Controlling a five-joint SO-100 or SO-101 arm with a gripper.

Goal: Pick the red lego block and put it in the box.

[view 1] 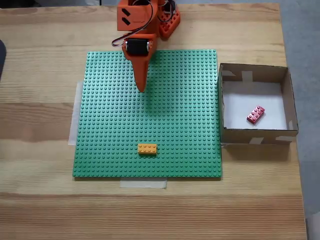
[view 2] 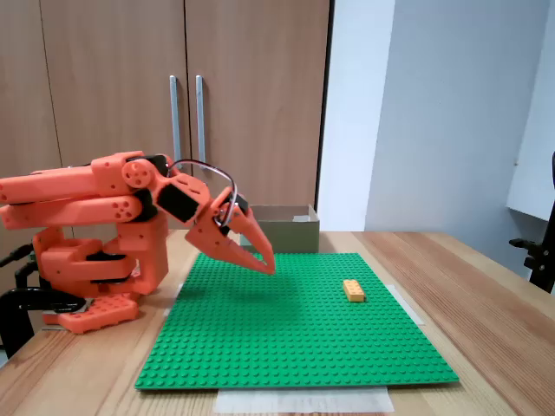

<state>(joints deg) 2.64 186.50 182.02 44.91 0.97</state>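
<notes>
The red lego block lies tilted on the white bottom of the box, toward its front side, in a fixed view from above. The box stands behind the green plate in a fixed view from the side, its inside hidden there. My orange gripper hangs shut over the upper middle of the green baseplate, far left of the box, with nothing between its fingers. From the side the gripper points down just above the plate, arm folded back.
A yellow-orange brick sits on the baseplate near its front edge, seen also as the brick from the side. The arm's base stands behind the plate. Wooden table surrounds it; tape strips hold the plate's edges.
</notes>
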